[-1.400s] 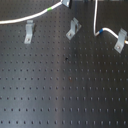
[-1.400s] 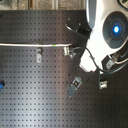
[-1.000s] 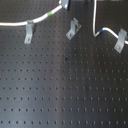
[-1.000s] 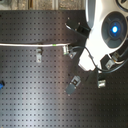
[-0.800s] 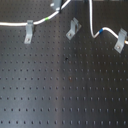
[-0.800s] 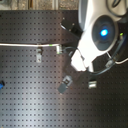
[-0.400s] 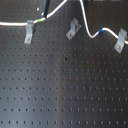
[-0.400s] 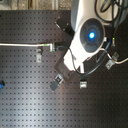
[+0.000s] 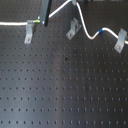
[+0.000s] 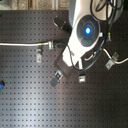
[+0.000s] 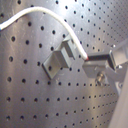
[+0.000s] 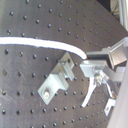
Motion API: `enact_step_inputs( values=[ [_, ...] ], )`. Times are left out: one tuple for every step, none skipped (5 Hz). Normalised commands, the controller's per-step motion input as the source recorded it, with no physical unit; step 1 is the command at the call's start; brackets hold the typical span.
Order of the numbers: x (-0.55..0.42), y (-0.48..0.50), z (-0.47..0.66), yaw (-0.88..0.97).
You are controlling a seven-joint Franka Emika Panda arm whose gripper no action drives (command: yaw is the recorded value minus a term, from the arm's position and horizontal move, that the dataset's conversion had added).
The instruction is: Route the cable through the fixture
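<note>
The cable (image 9: 15, 23) is a thin white cord; in the first exterior view it runs in from the left to its green band (image 9: 35, 21) over the left fixture (image 9: 30, 33). My gripper (image 9: 45, 21) is shut on the cable well to the right of that band. Beyond it the cord loops up, drops past the middle fixture (image 9: 73, 28), and its blue band (image 9: 100, 31) sits before the right fixture (image 9: 120, 40). In both wrist views the cable (image 11: 35, 12) (image 12: 35, 42) arcs across the top of a fixture (image 11: 59, 61) (image 12: 56, 82) into my gripper (image 11: 86, 60) (image 12: 84, 64). Whether it sits in the slot is unclear.
The dark perforated board (image 9: 65, 85) fills the first exterior view. In the second exterior view my arm (image 10: 86, 31) with its blue light hangs over the board, with fixtures at the left (image 10: 40, 51), middle (image 10: 57, 77) and right (image 10: 112, 56), and a small blue item (image 10: 1, 85) at the left edge.
My gripper has carried the cable toward the first exterior view's left, bringing the green band over the left fixture. In the second exterior view the arm has swung left.
</note>
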Motion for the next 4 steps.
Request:
enact_step_inputs(
  values=[
    [-0.154, 0.097, 0.26, 0.00],
    [-0.173, 0.120, 0.34, 0.00],
    [-0.120, 0.165, 0.27, 0.14],
    [-0.072, 0.172, 0.35, 0.13]
  ],
)
